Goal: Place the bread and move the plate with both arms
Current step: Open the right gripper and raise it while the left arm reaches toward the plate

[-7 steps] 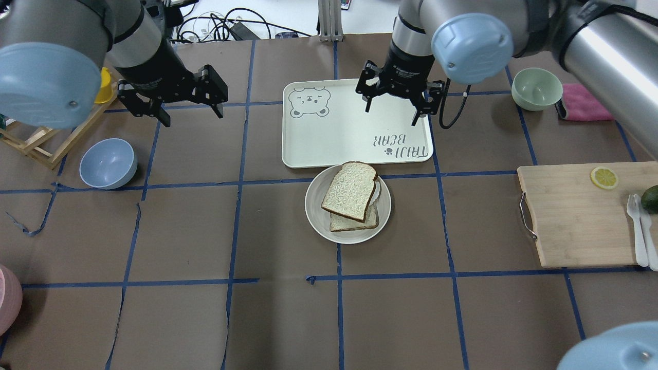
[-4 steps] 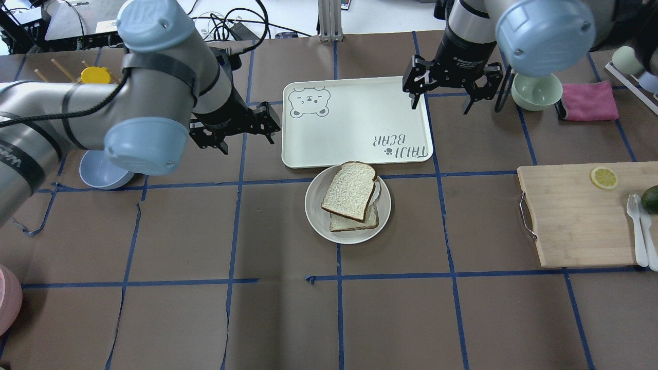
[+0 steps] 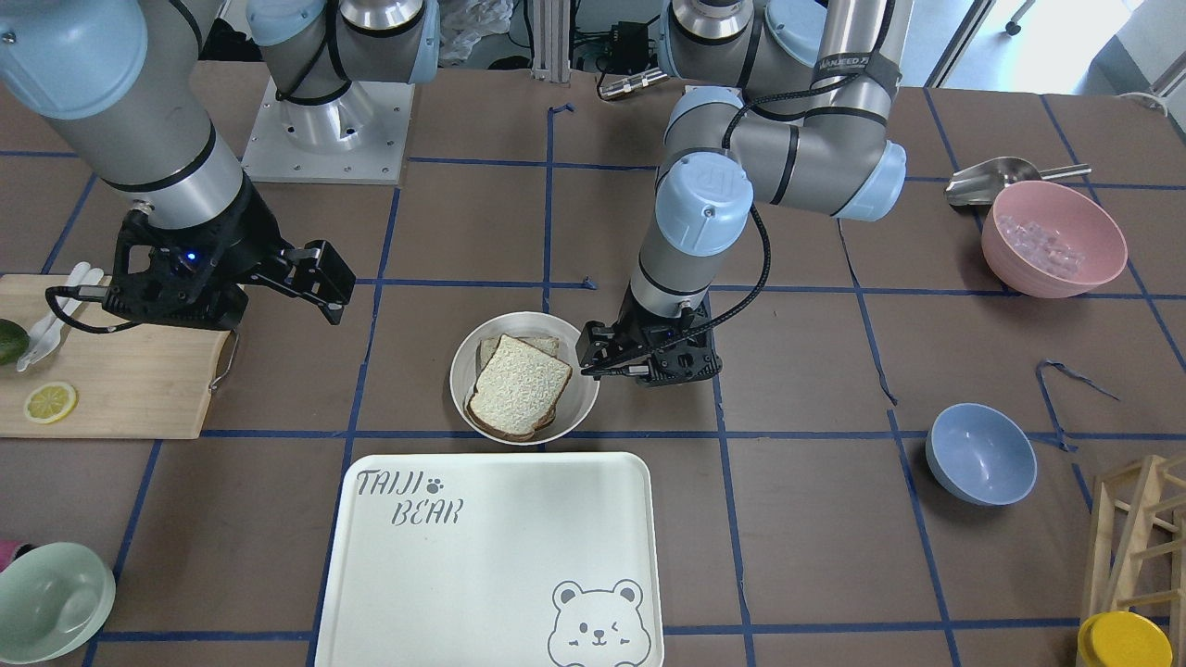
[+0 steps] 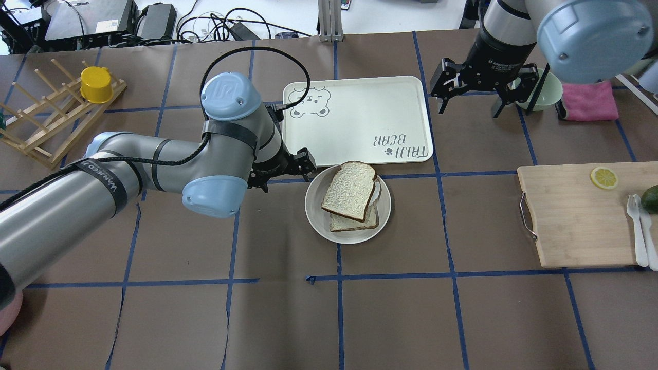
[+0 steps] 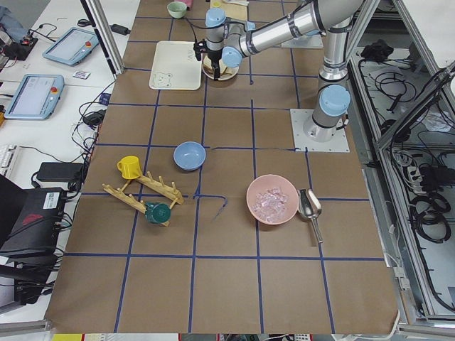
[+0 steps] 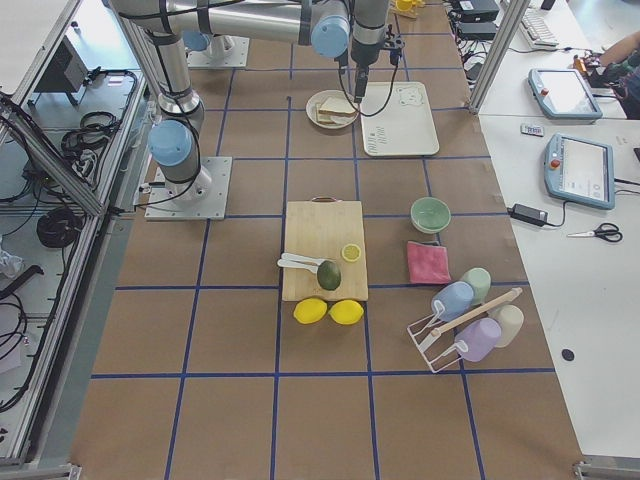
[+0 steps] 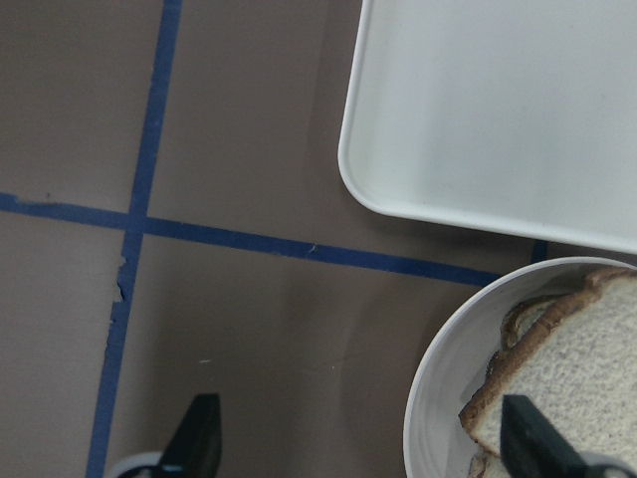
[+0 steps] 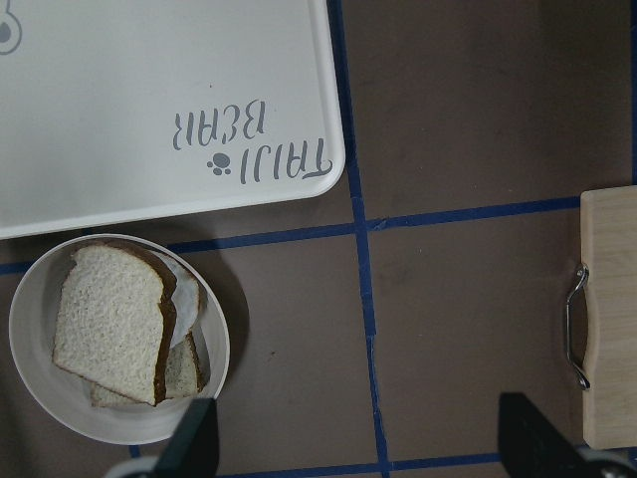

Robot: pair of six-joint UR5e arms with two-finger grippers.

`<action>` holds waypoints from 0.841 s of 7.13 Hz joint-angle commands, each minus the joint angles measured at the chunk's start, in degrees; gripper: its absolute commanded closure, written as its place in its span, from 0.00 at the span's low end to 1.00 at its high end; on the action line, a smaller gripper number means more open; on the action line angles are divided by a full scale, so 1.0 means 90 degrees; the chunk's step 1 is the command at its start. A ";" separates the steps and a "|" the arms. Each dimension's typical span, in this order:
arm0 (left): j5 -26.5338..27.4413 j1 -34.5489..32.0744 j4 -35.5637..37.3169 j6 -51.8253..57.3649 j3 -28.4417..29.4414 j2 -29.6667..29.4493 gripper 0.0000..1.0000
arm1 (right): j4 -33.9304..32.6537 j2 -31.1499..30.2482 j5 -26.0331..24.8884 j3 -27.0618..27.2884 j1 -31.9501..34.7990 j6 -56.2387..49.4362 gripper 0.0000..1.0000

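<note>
Cream-white plate (image 4: 311, 205) was topped by bread (image 4: 350, 191); left claw (image 7: 365, 443) was held spread at its rim, right claw (image 4: 469, 111) likewise spread.

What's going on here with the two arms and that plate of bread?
The bread already lies on the plate, on top of another slice. The left arm's tool is open at the plate's rim, one finger over the plate and one outside it, seemingly set to grip it. The right arm's tool hangs open and empty high up between the plate and the cutting board.
</note>
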 commanded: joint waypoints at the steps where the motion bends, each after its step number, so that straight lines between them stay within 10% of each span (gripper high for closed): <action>1: -0.0009 -0.0081 0.0131 -0.0128 -0.0053 -0.0464 0.08 | 0.0054 -0.0206 -0.0027 0.0038 -0.0016 -0.0021 0.00; 6: -0.0029 -0.0433 0.0493 -0.0157 -0.0073 -0.0915 0.29 | 0.0963 -0.0559 -0.0095 0.0077 -0.0016 -0.0292 0.00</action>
